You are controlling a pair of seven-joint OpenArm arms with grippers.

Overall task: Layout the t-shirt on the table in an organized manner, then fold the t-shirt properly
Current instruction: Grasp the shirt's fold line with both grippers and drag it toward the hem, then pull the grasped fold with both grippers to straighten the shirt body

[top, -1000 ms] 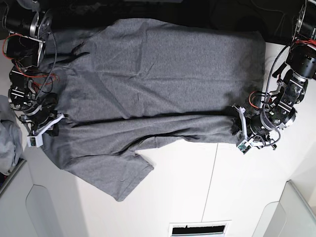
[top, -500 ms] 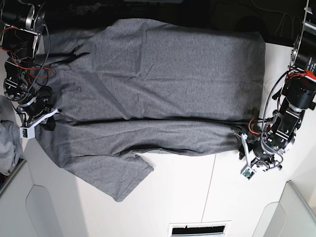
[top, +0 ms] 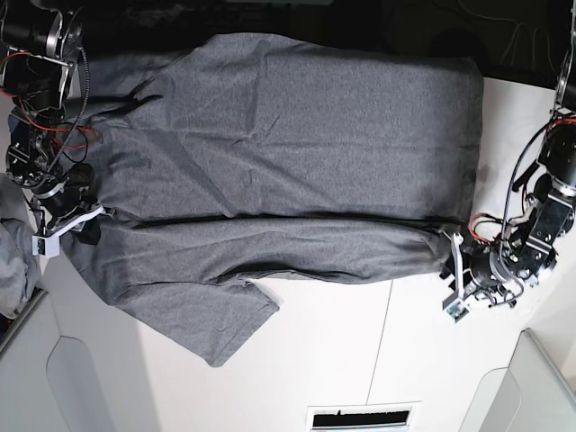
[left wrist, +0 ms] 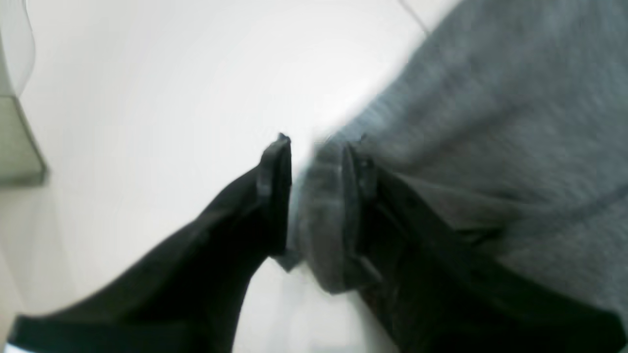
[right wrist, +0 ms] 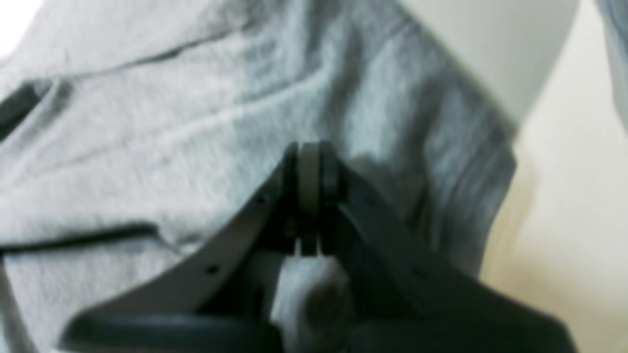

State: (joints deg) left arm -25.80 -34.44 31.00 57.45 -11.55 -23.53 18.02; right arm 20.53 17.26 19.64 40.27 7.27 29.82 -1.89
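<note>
The dark-grey t-shirt (top: 288,135) lies spread across the back of the white table (top: 360,351), with a long front strip folded over and one sleeve (top: 216,315) pointing toward the front. My left gripper (top: 450,270) is at the fold's right end; in the left wrist view its jaws (left wrist: 314,157) are closing on a bunched hem of the t-shirt (left wrist: 490,98). My right gripper (top: 85,220) is at the fold's left end. In the right wrist view it (right wrist: 309,162) is shut on the shirt cloth (right wrist: 147,122).
Light grey bins stand at the front left (top: 36,378) and front right (top: 540,387). A paler grey cloth bundle (top: 13,252) lies at the left edge. A dark seam (top: 387,333) crosses the table, and a slotted opening (top: 360,418) sits at the front edge.
My left gripper has moved toward the front and right, drawing the fold's right end with it. My right gripper has shifted slightly left. The folded strip now lies straighter.
</note>
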